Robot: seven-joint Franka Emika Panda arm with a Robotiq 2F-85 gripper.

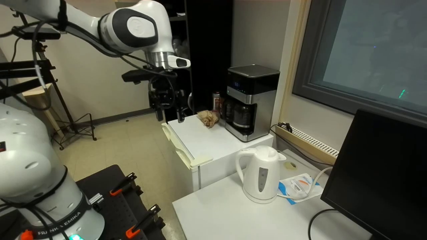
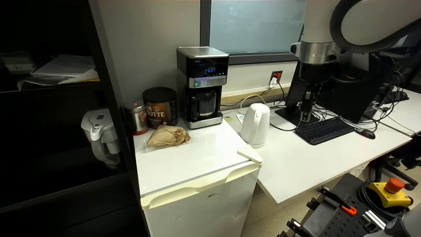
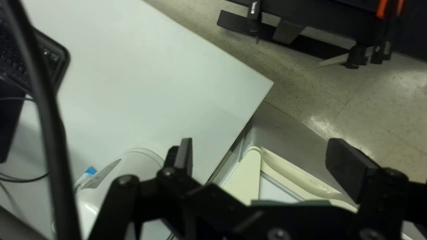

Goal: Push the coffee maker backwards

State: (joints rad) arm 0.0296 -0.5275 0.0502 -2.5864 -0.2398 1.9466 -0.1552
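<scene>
The coffee maker, black and silver with a dark glass carafe in its lower recess, stands upright at the back of the white fridge top, by the wall. It shows in both exterior views (image 1: 253, 88) (image 2: 204, 67). It is out of view in the wrist view. My gripper (image 1: 170, 117) hangs in the air, pointing down, well apart from the coffee maker. It also shows in an exterior view (image 2: 306, 115) in front of the monitor. In the wrist view the two fingers (image 3: 259, 146) are wide apart with nothing between them.
A white kettle (image 1: 262, 176) stands on the white desk (image 2: 296, 168) beside the fridge (image 2: 204, 151). A paper bag (image 2: 167, 135), a silver canister (image 2: 137, 117) and a coffee tin (image 2: 161, 110) are beside the coffee maker. A dark shelf (image 2: 98, 42) borders the fridge; a monitor (image 1: 377, 173) stands on the desk.
</scene>
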